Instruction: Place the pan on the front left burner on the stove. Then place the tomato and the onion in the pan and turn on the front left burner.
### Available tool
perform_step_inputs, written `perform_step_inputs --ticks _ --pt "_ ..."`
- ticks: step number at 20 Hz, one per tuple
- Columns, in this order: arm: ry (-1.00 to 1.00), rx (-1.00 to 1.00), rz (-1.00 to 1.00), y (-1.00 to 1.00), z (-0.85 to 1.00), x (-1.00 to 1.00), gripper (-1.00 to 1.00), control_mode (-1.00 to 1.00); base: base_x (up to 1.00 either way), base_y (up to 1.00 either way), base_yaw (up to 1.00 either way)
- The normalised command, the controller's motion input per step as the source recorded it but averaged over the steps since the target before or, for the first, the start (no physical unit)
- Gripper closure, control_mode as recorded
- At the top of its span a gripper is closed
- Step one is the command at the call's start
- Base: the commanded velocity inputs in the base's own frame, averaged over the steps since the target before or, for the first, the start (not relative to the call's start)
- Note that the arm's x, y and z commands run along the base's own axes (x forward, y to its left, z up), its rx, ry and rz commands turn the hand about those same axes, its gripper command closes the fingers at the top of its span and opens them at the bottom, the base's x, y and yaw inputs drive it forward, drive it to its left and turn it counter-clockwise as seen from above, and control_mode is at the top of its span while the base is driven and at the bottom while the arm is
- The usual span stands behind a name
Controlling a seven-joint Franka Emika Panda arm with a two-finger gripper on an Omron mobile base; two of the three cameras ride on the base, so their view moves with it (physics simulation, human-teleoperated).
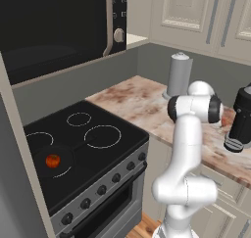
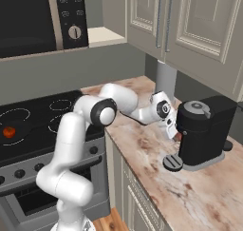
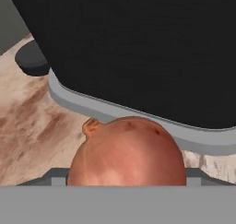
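Observation:
The brownish-orange onion [image 3: 126, 149] lies on the marble counter right against the base of the black coffee machine [image 3: 138, 48]. My gripper [image 3: 124, 174] straddles it, and its tips press on both sides of the onion. In the base views the gripper [image 2: 173, 131] reaches low beside the machine. The black pan [image 1: 38, 166] sits on the front left burner [image 1: 63, 172] of the stove [image 1: 98, 183]. The small red tomato [image 1: 52, 160] lies inside the pan; it shows again as the tomato [image 2: 8, 131] at the far left.
The coffee machine [image 2: 204, 130] stands on the counter [image 2: 156, 178] right of the gripper. A grey cylinder [image 1: 180, 74] stands at the counter's back. The microwave [image 1: 59, 21] hangs over the stove, and black knobs [image 1: 101, 189] line its front. Wall cabinets [image 2: 190, 21] hang above the counter.

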Motion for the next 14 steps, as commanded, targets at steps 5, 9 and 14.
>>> perform_step_inputs --ticks 5,9,14 --pt "-0.01 0.00 0.01 0.52 0.24 -0.18 1.00 -1.00 0.00 0.00 0.00" --pt "-0.05 0.00 0.08 0.53 0.42 -0.39 1.00 -1.00 0.00 0.00 0.00" --pt "-0.02 0.03 0.19 0.40 0.52 -0.54 1.00 -1.00 0.00 0.00 0.00"
